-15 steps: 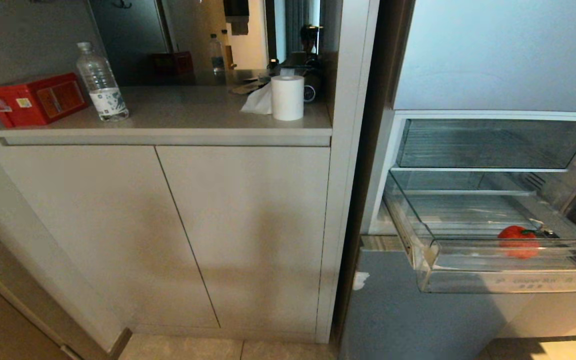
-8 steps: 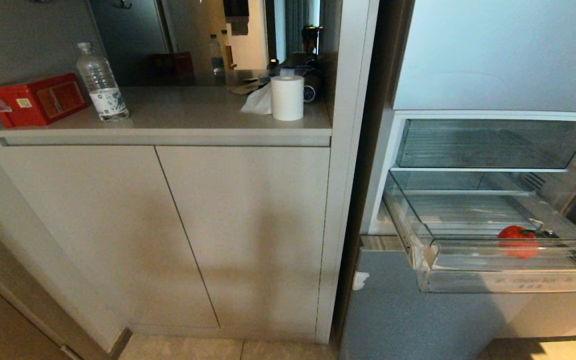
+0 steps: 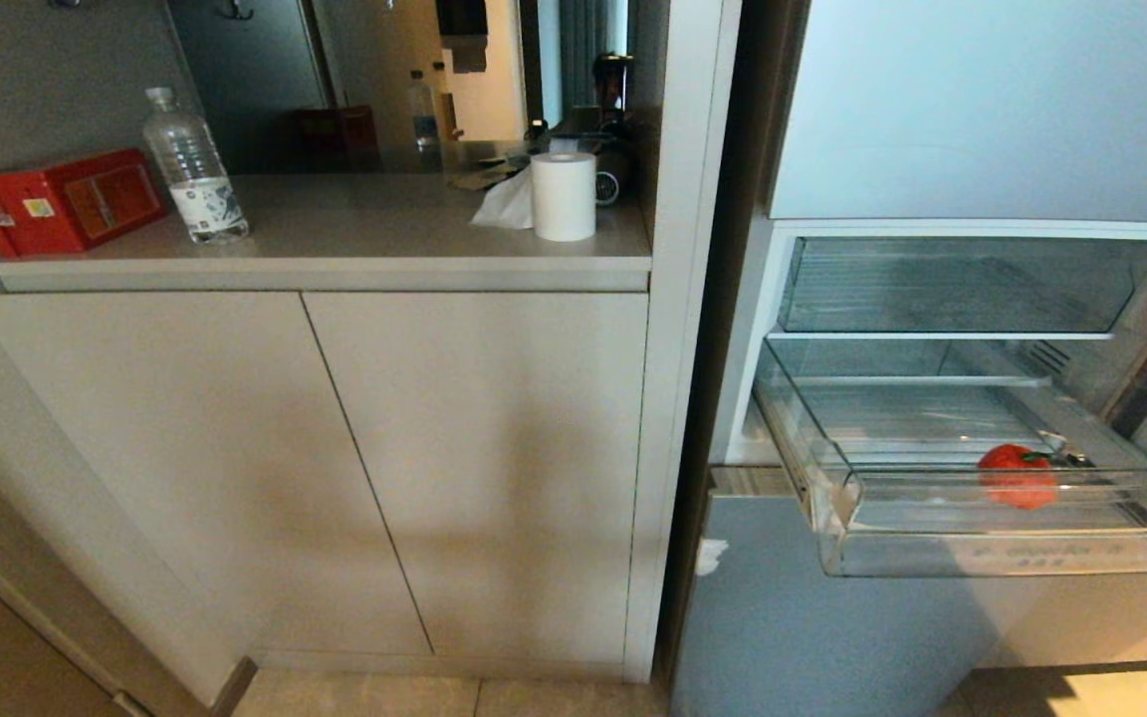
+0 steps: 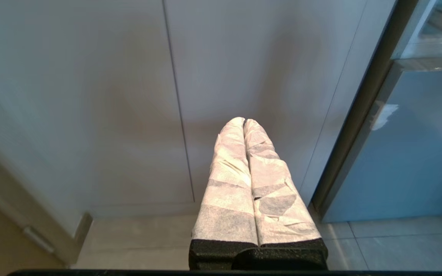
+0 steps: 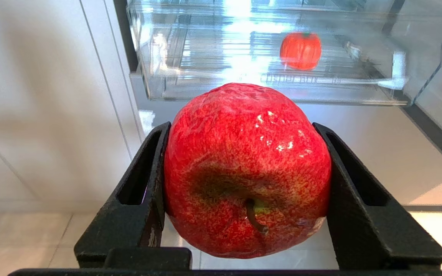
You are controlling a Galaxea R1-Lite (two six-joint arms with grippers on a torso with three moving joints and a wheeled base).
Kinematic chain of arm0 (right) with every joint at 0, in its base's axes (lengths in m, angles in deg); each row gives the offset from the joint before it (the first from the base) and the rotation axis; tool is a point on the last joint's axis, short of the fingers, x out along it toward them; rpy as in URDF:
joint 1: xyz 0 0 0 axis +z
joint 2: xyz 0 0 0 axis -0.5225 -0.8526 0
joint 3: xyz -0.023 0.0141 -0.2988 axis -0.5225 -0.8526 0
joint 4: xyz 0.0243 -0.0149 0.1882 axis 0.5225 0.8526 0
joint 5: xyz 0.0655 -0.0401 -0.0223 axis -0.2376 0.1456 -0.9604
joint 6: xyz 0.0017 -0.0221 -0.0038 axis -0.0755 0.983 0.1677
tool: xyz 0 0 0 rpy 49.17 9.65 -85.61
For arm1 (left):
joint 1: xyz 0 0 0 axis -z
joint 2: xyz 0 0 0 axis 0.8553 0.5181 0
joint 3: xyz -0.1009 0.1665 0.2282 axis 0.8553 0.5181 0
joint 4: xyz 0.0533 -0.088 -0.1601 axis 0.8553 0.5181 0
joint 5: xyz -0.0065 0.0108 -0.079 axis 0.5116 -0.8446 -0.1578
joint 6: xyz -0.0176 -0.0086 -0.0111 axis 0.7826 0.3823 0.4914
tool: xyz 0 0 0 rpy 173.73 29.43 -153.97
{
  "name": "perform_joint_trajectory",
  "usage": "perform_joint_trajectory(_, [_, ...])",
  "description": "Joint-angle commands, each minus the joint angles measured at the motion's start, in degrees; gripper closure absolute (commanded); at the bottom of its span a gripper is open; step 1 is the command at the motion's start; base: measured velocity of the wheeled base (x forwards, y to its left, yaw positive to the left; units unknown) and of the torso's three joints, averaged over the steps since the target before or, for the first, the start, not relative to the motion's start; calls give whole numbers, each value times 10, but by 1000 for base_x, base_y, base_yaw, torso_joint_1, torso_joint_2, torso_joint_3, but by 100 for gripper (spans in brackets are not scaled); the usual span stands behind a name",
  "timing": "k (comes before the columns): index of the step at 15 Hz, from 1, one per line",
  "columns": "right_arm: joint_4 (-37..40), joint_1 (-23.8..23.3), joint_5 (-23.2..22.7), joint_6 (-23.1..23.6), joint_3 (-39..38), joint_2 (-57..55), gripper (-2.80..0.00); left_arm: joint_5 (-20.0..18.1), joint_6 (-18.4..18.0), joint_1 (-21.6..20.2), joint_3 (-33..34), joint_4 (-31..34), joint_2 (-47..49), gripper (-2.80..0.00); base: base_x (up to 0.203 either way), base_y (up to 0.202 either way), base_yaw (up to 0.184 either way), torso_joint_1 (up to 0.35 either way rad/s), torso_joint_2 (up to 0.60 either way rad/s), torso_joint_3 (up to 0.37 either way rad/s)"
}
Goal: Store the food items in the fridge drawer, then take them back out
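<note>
Below the pulled-out fridge drawer (image 5: 267,88), the right gripper (image 5: 246,180) clamps an apple (image 5: 244,161); left gripper (image 4: 244,126) fingers pressed together.

clear plastic, glossy fruit, matt cupboards

the fridge drawer (image 3: 992,543) is clear glossy plastic with a ribbed floor; the apple (image 5: 246,168) has a shiny, speckled, slightly wrinkled skin between matt black fingers (image 5: 129,199). the left pincer (image 4: 244,122) is wrapped in creased white cloth-like tape. cupboard doors (image 3: 474,468) look smooth and matt; the paper roll (image 3: 564,196) is soft white.
</note>
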Motion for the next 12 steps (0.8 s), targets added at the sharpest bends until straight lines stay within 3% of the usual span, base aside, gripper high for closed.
perform_joint_trajectory(1, [1, 0, 0, 1, 0, -1, 0, 0, 0, 0, 1, 0, -1, 0, -8, 9, -74, -5, 2, 5])
perform_joint_trajectory(12, [1, 0, 0, -2, 0, -1, 0, 0, 0, 0, 1, 0, -1, 0, 0, 7, -170, 3, 2, 2])
